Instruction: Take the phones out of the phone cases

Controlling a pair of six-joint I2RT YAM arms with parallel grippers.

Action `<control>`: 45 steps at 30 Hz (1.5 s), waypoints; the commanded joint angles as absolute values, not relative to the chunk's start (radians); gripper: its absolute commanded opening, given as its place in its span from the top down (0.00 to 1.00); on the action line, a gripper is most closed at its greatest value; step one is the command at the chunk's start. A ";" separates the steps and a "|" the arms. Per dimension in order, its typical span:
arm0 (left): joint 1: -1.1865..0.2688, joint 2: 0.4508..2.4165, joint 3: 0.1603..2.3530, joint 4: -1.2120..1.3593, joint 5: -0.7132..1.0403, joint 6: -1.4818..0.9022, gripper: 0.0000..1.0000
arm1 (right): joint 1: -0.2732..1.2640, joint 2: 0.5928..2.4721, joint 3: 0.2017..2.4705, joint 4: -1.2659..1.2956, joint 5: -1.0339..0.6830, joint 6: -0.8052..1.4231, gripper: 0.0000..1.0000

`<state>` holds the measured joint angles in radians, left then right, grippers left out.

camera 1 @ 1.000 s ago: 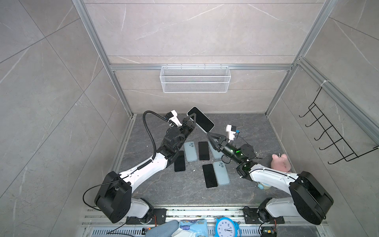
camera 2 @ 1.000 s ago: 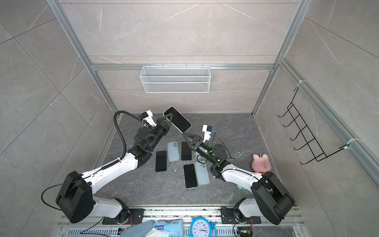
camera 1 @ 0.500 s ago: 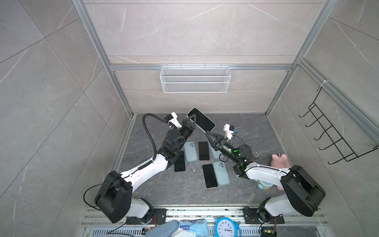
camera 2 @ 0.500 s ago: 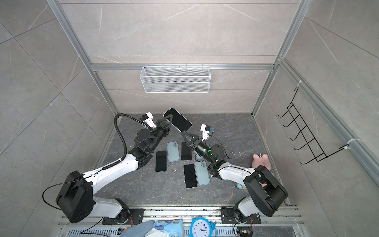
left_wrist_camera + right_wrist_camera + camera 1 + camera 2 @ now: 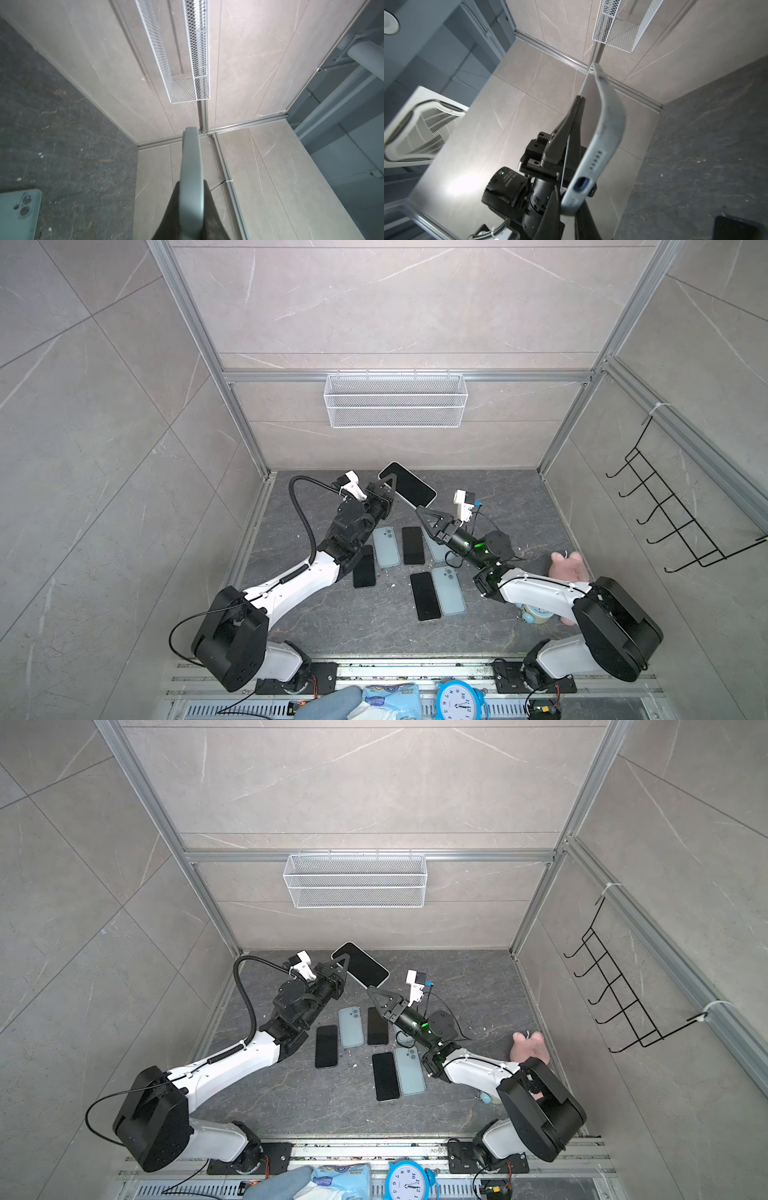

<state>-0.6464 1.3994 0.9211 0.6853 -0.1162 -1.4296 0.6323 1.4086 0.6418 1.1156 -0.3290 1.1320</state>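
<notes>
A black-screened phone point(image 5: 409, 487) point(image 5: 365, 965) in a pale grey-blue phone case point(image 5: 610, 116) point(image 5: 191, 162) hangs tilted above the back of the dark floor. My left gripper point(image 5: 388, 485) point(image 5: 341, 962) point(image 5: 191, 185) is shut on its long side edge. My right gripper point(image 5: 419, 511) point(image 5: 371, 991) point(image 5: 571, 199) reaches up from the right, with its fingers closed on the case's lower corner beside the charging-port cutout. The phone sits inside the case. In the right wrist view the left gripper point(image 5: 579, 99) shows pinched on the case's far edge.
On the floor point(image 5: 332, 614) lie black phones point(image 5: 412, 545) point(image 5: 364, 566) point(image 5: 424, 595) and pale blue cases point(image 5: 386, 547) point(image 5: 449, 590). A white wire basket point(image 5: 395, 400) hangs on the back wall. A pink toy point(image 5: 569, 566) sits at the right, below a black hook rack point(image 5: 673, 514).
My right gripper has closed on the case at the phone's lower corner. The left gripper kept its hold and shifted only slightly.
</notes>
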 commanded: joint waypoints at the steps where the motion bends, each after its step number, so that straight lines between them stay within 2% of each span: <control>1: -0.645 1.377 1.005 0.704 -0.014 -1.614 1.00 | 0.676 1.299 0.708 0.512 -0.231 0.645 1.00; 6: -0.644 1.368 1.031 0.649 0.033 -1.641 1.00 | 0.671 1.278 0.772 0.309 0.016 0.394 1.00; 13: -0.637 1.369 1.048 0.651 0.048 -1.653 1.00 | 0.656 1.286 0.804 0.273 0.058 0.298 1.00; 22: -0.621 1.363 1.059 0.662 0.056 -1.640 1.00 | 0.653 1.209 0.694 0.288 0.149 0.301 1.00; 23: -0.610 1.358 1.046 0.668 0.058 -1.640 1.00 | 0.651 1.166 0.676 0.288 0.137 0.320 0.93; 25: -0.579 1.346 1.025 0.681 0.078 -1.634 1.00 | 0.620 1.076 0.650 0.266 0.074 0.375 0.70; 27: -0.548 1.348 1.029 0.680 0.141 -1.595 1.00 | 0.532 1.001 0.656 0.225 -0.076 0.481 0.49; 28: -0.534 1.352 1.027 0.679 0.172 -1.581 1.00 | 0.487 0.976 0.673 0.206 -0.152 0.541 0.41; 30: -0.503 1.378 1.025 0.738 0.250 -1.557 1.00 | 0.427 0.964 0.726 0.169 -0.275 0.623 0.36; 35: -0.488 1.472 1.006 0.957 0.362 -1.567 1.00 | 0.361 1.067 0.824 0.285 -0.528 0.844 0.32; 39: -0.488 1.508 0.995 1.056 0.390 -1.562 1.00 | 0.346 1.175 0.812 0.608 -0.658 1.051 0.37; 42: -0.491 1.494 0.990 1.038 0.393 -1.530 1.00 | 0.345 1.213 0.804 0.762 -0.668 1.156 0.41; 45: -0.492 1.487 0.998 1.025 0.402 -1.502 1.00 | 0.347 1.228 0.806 0.803 -0.674 1.185 0.43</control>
<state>-0.4892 1.5288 0.9665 0.8776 0.3683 -1.5497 0.3473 1.2297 0.8036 0.6209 -0.6071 1.0706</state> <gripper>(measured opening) 0.109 0.572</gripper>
